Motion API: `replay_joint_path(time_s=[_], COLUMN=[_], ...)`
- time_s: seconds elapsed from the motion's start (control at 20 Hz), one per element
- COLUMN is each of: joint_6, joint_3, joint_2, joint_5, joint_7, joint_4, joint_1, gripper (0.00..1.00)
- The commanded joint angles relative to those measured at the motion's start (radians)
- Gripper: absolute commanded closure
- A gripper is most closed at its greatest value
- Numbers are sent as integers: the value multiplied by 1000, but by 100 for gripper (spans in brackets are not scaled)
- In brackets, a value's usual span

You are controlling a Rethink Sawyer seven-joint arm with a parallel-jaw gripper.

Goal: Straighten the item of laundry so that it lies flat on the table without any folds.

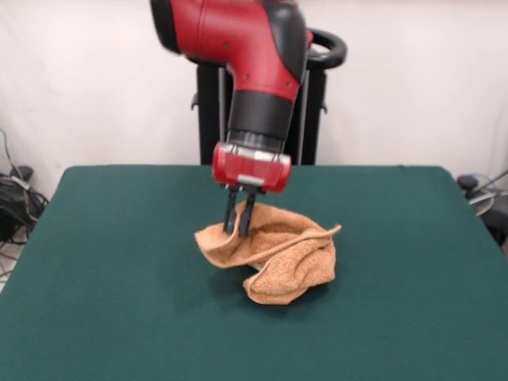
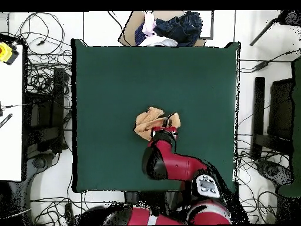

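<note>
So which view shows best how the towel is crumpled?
The front view: the towel shows as a bunched heap with raised folds, the tool down at its edge. In the overhead view the arm covers part of the towel, so folds barely read.

1. The front view looks from across the table (image 1: 95, 302) toward the robot, level and fairly near, with the pedestal (image 1: 262, 119) at the top and the arm (image 1: 246, 48) coming down from above.
2. The overhead view looks straight down from higher up, taking in the whole table (image 2: 117, 76) with the robot's base at the bottom.
3. Both views share the green tabletop, the arm and the towel (image 1: 278, 254).
</note>
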Motion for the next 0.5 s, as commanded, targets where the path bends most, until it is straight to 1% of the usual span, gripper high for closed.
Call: replay_joint_path(time_s=[0.05, 0.2, 0.4, 0.5], joint_6=[247, 334, 400, 436], joint_3=[-4, -6, -80, -94], joint_2=[-246, -343, -440, -482], joint_5=[53, 42, 45, 36], joint_7=[197, 184, 175, 167], joint_4=[173, 219, 256, 267], joint_1=[37, 22, 55, 57], gripper=[100, 100, 100, 100])
